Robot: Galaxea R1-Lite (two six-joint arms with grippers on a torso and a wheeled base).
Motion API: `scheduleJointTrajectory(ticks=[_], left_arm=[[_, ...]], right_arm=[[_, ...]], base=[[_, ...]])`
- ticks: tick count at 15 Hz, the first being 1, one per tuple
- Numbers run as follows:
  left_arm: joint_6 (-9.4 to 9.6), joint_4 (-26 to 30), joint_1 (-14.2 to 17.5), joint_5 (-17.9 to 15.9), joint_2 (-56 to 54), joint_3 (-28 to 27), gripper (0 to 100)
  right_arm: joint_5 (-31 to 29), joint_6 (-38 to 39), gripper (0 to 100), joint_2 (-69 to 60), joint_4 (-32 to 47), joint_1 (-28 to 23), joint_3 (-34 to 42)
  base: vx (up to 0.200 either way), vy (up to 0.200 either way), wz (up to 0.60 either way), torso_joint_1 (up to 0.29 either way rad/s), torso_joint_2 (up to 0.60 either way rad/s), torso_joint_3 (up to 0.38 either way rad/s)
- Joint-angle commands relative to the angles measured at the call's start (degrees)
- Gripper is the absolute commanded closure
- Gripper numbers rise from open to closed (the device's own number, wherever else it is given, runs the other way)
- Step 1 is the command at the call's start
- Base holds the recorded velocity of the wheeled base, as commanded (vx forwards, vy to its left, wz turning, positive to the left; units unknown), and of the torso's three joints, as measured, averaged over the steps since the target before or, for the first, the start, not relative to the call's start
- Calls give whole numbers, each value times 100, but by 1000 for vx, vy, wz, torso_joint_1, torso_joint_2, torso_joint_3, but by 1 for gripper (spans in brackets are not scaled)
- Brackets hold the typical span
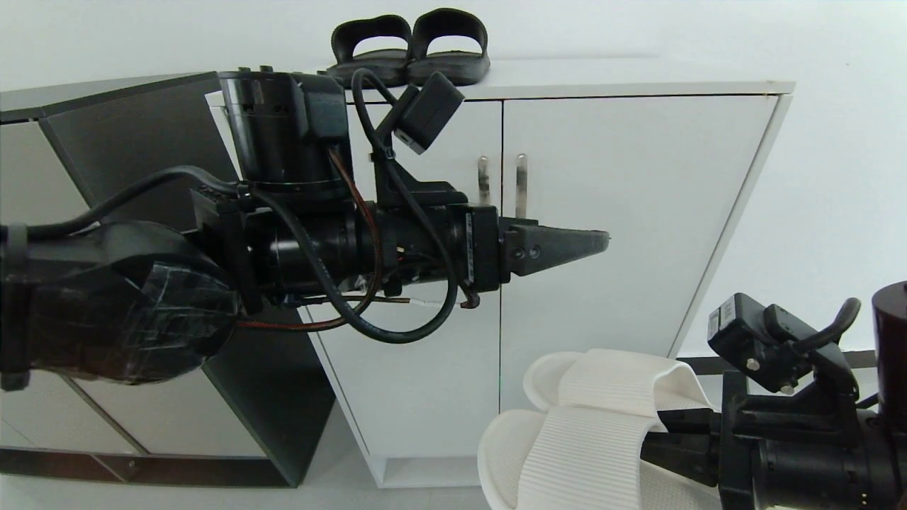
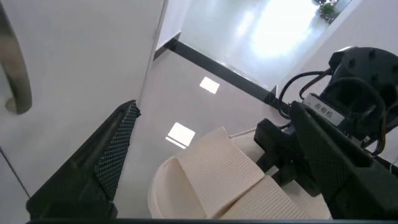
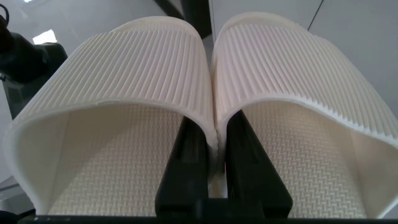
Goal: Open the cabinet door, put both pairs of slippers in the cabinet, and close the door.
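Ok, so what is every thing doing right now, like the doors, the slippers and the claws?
cabinet doors, both shut
black slippers, lying side by side on top of the cabinet, not held
white slippers, pinched together and held up in front of the cabinet
left claw, open, empty, in front of the doors
right claw, shut on the white slippers

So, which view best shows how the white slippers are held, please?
The right wrist view: the right gripper clamps the white slippers by their adjoining strap edges. The head and left wrist views show them, grip hidden.
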Motion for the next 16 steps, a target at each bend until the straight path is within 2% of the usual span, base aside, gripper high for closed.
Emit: scheduleJointTrajectory(ticks=[1, 4, 7, 10, 16], left_arm=[[3, -8, 155, 13, 167, -183, 0], [3, 1, 489, 65, 361, -482, 0], [197, -122, 436, 382, 413, -508, 0], [214, -122, 410, 725, 642, -745, 0], [205, -104, 436, 760, 1196, -1246, 0]], right_arm=[[2, -1, 100, 57, -1, 2, -7], [2, -1, 100, 65, -1, 2, -7], [-7, -1, 100, 74, -1, 2, -7], [-7, -1, 100, 65, -1, 2, -7], [-7, -1, 100, 65, -10, 2, -7]], base=[[0, 0, 0, 0, 0, 0], [0, 0, 0, 0, 0, 0], [0, 0, 0, 0, 0, 0], [0, 0, 0, 0, 0, 0], [0, 0, 0, 0, 0, 0]])
